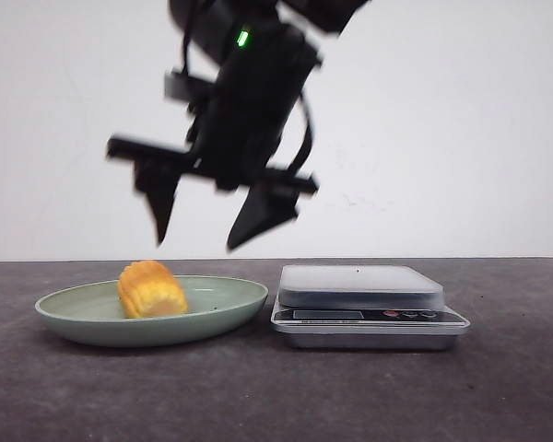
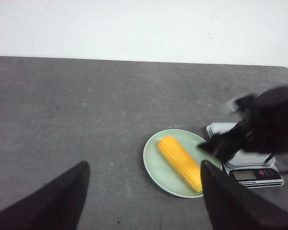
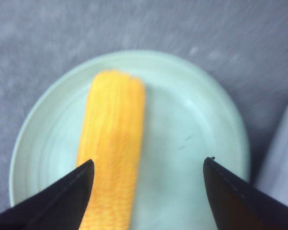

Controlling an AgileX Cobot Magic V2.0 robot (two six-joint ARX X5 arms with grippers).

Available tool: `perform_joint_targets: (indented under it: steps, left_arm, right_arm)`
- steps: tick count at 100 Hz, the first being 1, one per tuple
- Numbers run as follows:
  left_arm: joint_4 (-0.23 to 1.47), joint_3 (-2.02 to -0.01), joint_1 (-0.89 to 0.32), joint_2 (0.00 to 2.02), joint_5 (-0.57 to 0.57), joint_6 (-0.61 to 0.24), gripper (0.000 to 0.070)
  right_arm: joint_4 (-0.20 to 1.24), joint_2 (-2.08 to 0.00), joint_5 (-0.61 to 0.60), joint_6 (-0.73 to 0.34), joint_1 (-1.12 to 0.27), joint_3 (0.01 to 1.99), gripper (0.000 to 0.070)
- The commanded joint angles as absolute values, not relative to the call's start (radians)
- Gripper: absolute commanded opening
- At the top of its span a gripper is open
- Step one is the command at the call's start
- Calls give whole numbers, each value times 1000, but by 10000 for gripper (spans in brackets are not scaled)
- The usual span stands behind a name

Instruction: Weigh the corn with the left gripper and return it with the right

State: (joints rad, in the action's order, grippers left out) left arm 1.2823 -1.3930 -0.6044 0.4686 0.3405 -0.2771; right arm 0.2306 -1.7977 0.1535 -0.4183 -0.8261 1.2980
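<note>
Lying on the pale green plate at the left of the table, the corn rests loose, touched by no finger, its cob running across the plate's middle. Above it, at about one o'clock from the corn, the right gripper hangs in the air with its two dark fingers spread wide and nothing between them; its wrist camera looks down at a slant on corn and plate. Just beside the plate, at three o'clock, sits the silver scale, its platform bare. The left gripper is likewise spread apart and holds nothing, well away from the plate, viewing it from across the table.
</note>
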Motion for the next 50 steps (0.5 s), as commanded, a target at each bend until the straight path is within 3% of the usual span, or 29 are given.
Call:
perform_joint_targets:
  steps: [1, 27, 50]
  left_arm:
    - [1271, -1406, -611, 470, 344, -277, 432]
    - [1275, -1406, -611, 470, 373, -274, 432]
    - [1251, -1398, -611, 468, 404, -250, 432]
  right_arm:
    - [249, -1716, 166, -368, -778, 1336, 452]
    - [482, -1338, 168, -225, -548, 1336, 452]
    - [692, -976, 224, -162, -435, 1336, 453]
